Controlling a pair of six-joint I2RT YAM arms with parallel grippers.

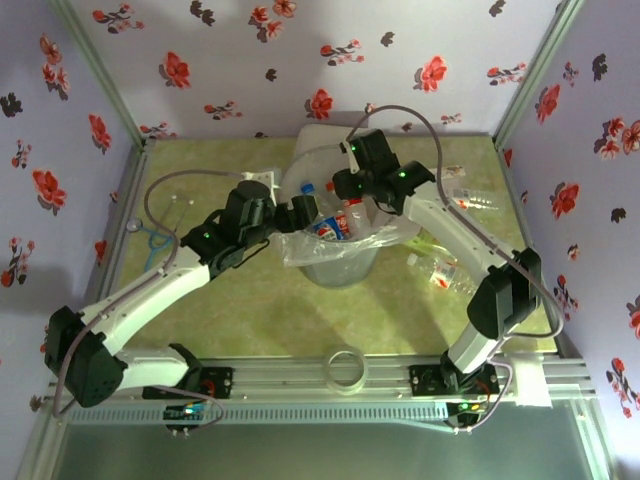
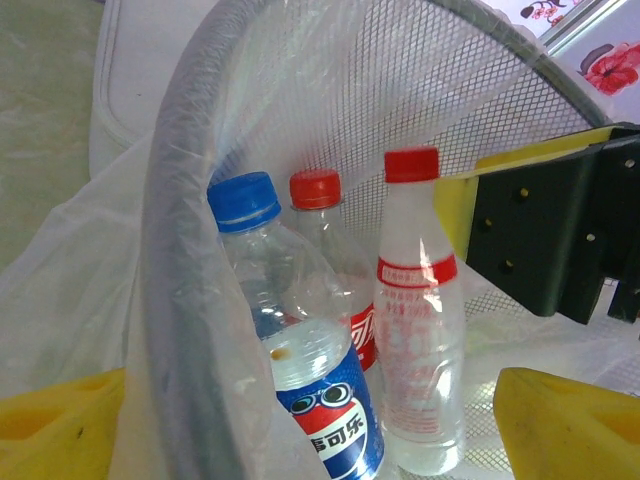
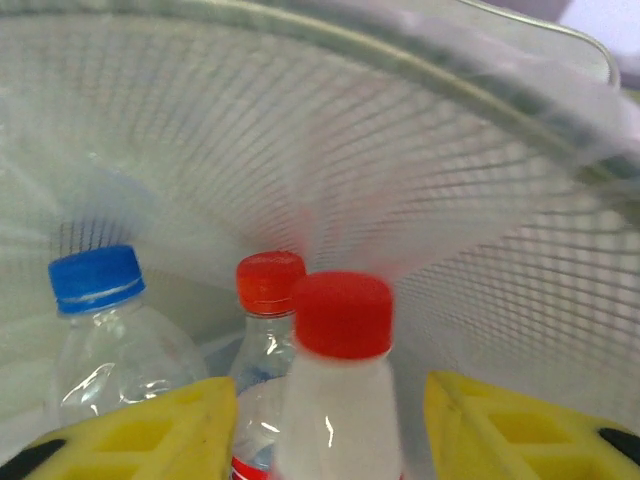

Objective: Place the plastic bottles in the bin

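The bin [image 1: 340,266], a mesh-walled tub lined with a crinkly clear bag, stands mid-table with three plastic bottles upright inside. These are a blue-capped one with a blue label [image 2: 318,405], a red-capped cola one [image 2: 316,192] and a whitish red-capped one [image 2: 420,320]. My right gripper [image 3: 330,400] hangs open inside the bin. The whitish bottle [image 3: 340,320] stands between its yellow fingers [image 3: 140,430], with a gap on each side. My left gripper [image 2: 310,392] is open and straddles the bin's grey rim [image 2: 172,250] from the left. Other bottles [image 1: 445,270] lie on the table to the right.
A white flat box [image 1: 322,140] sits just behind the bin. A small clear ring [image 1: 347,371] rests on the near rail. More clear bottles [image 1: 470,200] lie at the back right. A blue stethoscope lies on the mat to the left. Flowered walls enclose the table.
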